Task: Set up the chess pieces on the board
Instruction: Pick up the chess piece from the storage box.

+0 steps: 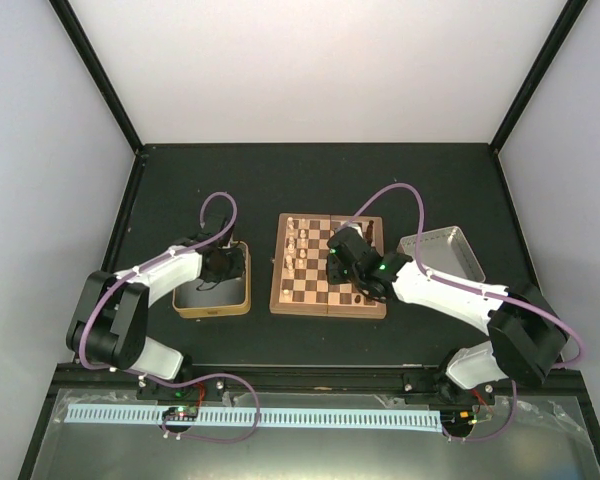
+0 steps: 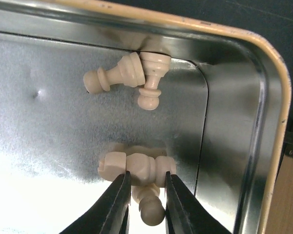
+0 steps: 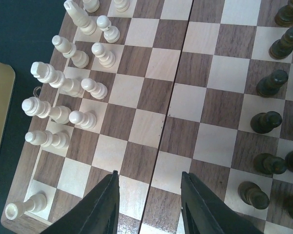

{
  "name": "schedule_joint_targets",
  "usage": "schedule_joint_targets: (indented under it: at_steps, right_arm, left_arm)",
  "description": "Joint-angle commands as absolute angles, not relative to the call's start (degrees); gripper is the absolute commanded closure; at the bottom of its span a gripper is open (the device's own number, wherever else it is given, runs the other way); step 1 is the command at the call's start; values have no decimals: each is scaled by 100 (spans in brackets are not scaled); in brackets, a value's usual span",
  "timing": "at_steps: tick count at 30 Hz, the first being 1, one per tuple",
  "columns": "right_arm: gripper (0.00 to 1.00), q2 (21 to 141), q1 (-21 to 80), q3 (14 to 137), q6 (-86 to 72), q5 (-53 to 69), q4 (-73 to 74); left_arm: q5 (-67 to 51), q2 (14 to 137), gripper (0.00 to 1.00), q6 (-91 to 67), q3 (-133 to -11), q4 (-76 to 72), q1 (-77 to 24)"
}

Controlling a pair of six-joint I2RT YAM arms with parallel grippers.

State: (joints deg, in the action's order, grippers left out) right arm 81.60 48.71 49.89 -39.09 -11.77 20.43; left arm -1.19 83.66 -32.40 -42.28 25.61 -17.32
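My left gripper [image 2: 146, 174] is down inside the gold-tan tin [image 2: 271, 53]. It is shut on a cream pawn [image 2: 151, 209] whose round head points at the camera. A cream knight [image 2: 136, 165] lies on its side just past the fingertips. Two more cream chess pieces [image 2: 122, 75] lie in the tin's far corner. The board [image 3: 146, 126] has cream pieces [image 3: 63, 112] standing in two rows along one side and dark pieces [image 3: 271, 83] along the other. My right gripper [image 3: 149, 173] hangs open over bare middle squares with nothing between its fingers.
From above, the tin [image 1: 212, 310] sits left of the board [image 1: 315, 290] and a silver-grey tray [image 1: 445, 250] sits to its right. The right arm reaches across the board's right half and hides most dark pieces there. White walls bound the table.
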Motion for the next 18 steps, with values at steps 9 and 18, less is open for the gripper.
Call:
schedule_joint_targets:
  at_steps: [9,18]
  right_arm:
    - [66,7717,4816,4852,-3796,-1275,1834]
    - [66,7175,4772,4481,-3980,-1321,1564]
  left_arm:
    - [80,8317,92,-3085,-4510,2874,-1758]
    - [58,7181,92,-3081,-4729,3495,-1878]
